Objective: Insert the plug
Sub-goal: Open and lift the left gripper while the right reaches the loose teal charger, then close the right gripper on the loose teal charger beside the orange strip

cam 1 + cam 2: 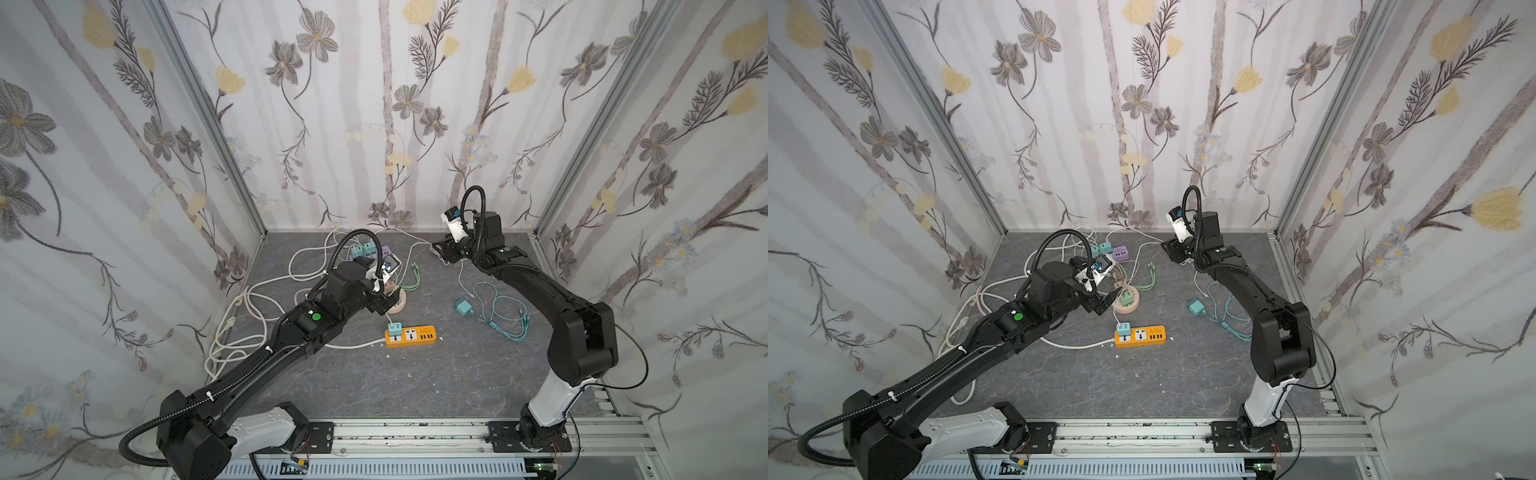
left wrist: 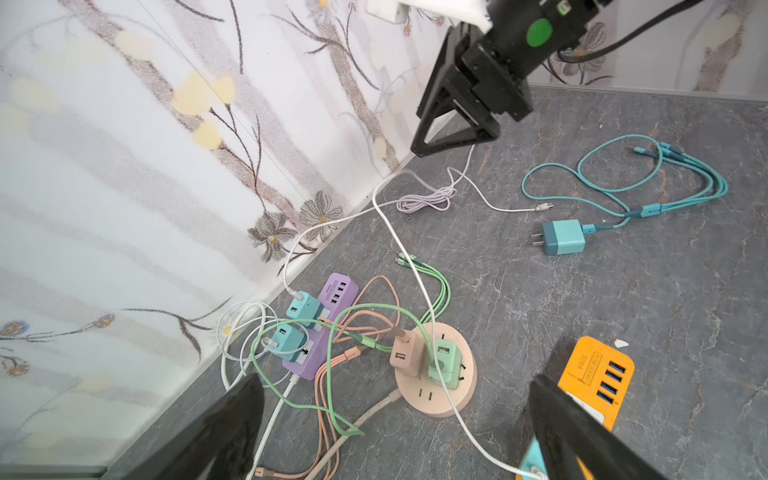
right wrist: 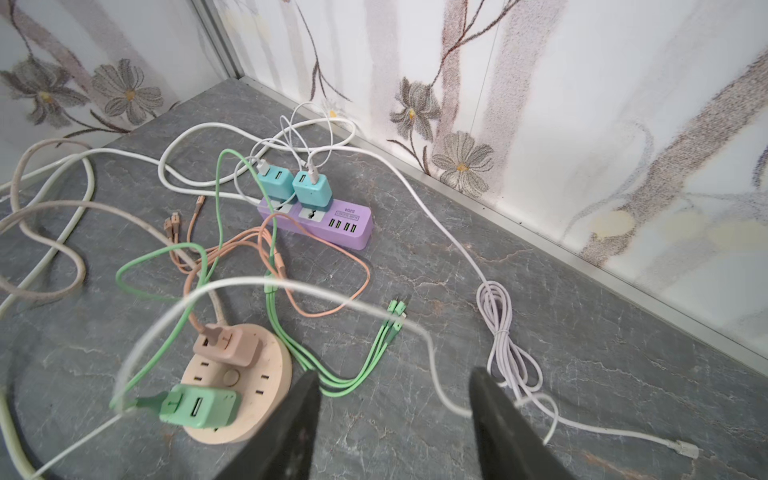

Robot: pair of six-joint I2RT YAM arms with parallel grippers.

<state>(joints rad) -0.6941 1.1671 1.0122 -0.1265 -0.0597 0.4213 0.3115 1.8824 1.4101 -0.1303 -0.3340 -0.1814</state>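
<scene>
Flowered walls close in the grey desk (image 1: 374, 386). Your left hand (image 1: 381, 306) hangs spread wide and empty, just beside the round socket (image 1: 400, 306). Next comes the orange strip (image 1: 411, 336), with one socket free. Your right hand (image 1: 440, 251), at the back, is spread too, pinching nothing. The plug (image 1: 462, 308) lies flat in front of it, well apart, prongs pointing back-left, cord trailing right. I judge the right arm is nearer.

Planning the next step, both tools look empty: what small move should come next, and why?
Probably move the right tool toward the loose teal charger. It lies unplugged on the table, prongs bare, on that arm's side, and the orange power strip has a free socket beside its plugged adapter. The tool is open, holding nothing.
</scene>
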